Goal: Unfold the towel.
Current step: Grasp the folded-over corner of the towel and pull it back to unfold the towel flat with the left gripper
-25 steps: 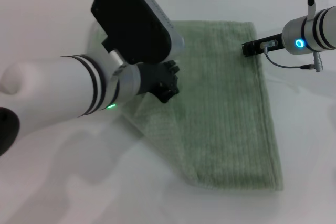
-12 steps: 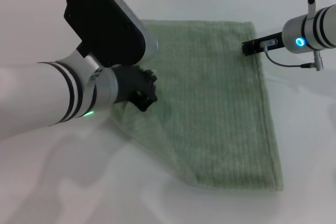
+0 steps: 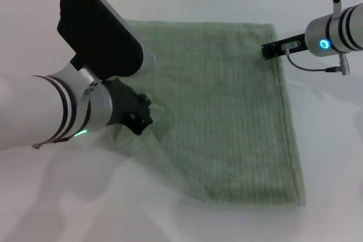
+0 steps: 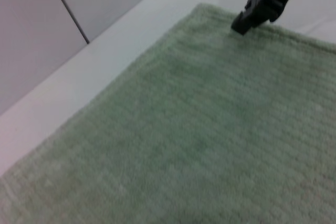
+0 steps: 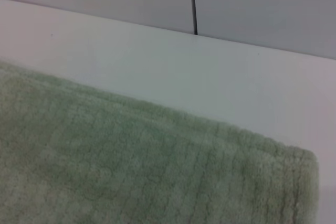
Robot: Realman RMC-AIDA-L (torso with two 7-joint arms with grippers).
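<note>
No text, label, brand, number or sign can be read in any of the views: nothing is printed on the towel (image 3: 238, 111), on the table (image 3: 329, 140) or on the arms
</note>
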